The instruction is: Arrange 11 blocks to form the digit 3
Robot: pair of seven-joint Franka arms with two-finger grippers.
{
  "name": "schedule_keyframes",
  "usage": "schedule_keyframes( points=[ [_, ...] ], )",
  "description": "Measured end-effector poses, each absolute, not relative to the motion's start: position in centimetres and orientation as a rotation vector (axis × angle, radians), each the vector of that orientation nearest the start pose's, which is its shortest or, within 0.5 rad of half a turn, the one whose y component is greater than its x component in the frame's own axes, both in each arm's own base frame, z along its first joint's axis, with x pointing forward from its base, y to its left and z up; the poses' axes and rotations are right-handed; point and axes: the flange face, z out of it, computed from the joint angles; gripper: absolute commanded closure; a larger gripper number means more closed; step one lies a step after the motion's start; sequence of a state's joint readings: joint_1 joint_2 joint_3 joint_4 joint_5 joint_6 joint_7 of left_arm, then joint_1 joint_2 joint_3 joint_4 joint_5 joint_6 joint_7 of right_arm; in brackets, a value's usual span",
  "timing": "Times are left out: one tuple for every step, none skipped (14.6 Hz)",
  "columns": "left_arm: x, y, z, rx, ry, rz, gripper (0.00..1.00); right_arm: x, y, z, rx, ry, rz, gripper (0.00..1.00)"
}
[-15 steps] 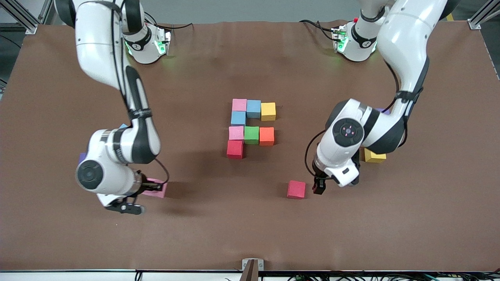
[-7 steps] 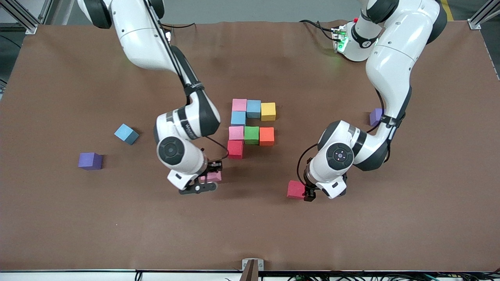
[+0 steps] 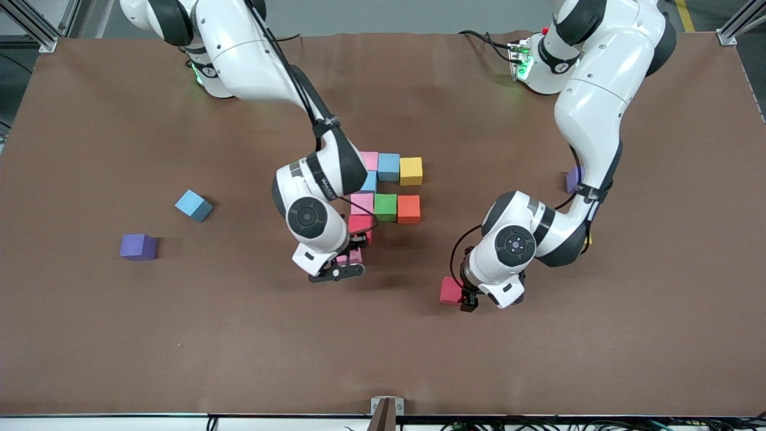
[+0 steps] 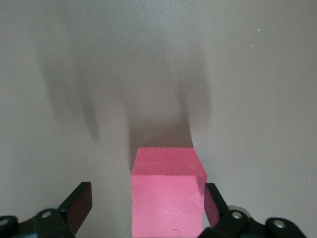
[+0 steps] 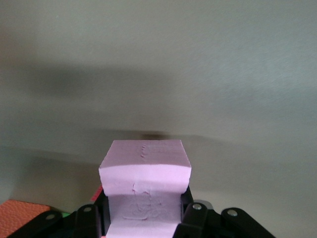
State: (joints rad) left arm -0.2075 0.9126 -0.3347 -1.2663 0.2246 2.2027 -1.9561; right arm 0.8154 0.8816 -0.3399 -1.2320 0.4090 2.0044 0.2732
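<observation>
— Moved since a second ago? Right hand [image 3: 349,261] carried the pink block [image 5: 144,171] across to the figure [image 3: 386,187], clamped.
— And left hand [image 3: 464,297]? Spread wide around the loose red block [image 3: 449,291].
— Progress? Eight placed; bottom row lacking.

Brown matte table cover [image 3: 119,335] fills the frame, slightly wrinkled at the upper edge. Aluminium frame struts [image 3: 33,24] at both upper corners. Grey floor strip [image 3: 389,15] along the top. Cables [image 3: 538,424] along the bottom edge.
</observation>
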Motion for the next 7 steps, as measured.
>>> schedule_keyframes(
  points=[
    [68.4,-32.6,22.5,-2.453,-2.105,0.078,0.00,61.6,42.8,24.6,-3.064,-0.175,0.141,0.77],
    [68.4,-32.7,22.3,-2.457,-2.108,0.078,0.00,61.4,43.4,24.3,-3.068,-0.154,0.138,0.77],
    [68.5,-32.7,22.2,-2.461,-2.114,0.075,0.00,61.2,43.9,23.9,-3.071,-0.138,0.130,0.77],
    [68.6,-32.6,22.1,-2.463,-2.120,0.068,0.00,61.0,44.2,23.5,-3.072,-0.126,0.120,0.77],
    [68.8,-32.5,22.1,-2.464,-2.125,0.058,0.00,61.0,44.4,23.1,-3.075,-0.120,0.117,0.77],
    [68.8,-32.5,21.9,-2.469,-2.127,0.049,0.00,60.9,44.5,22.7,-3.078,-0.111,0.116,0.77],
    [68.8,-32.8,21.6,-2.476,-2.126,0.039,0.00,61.0,44.5,22.5,-3.079,-0.102,0.114,0.77]
  ],
)
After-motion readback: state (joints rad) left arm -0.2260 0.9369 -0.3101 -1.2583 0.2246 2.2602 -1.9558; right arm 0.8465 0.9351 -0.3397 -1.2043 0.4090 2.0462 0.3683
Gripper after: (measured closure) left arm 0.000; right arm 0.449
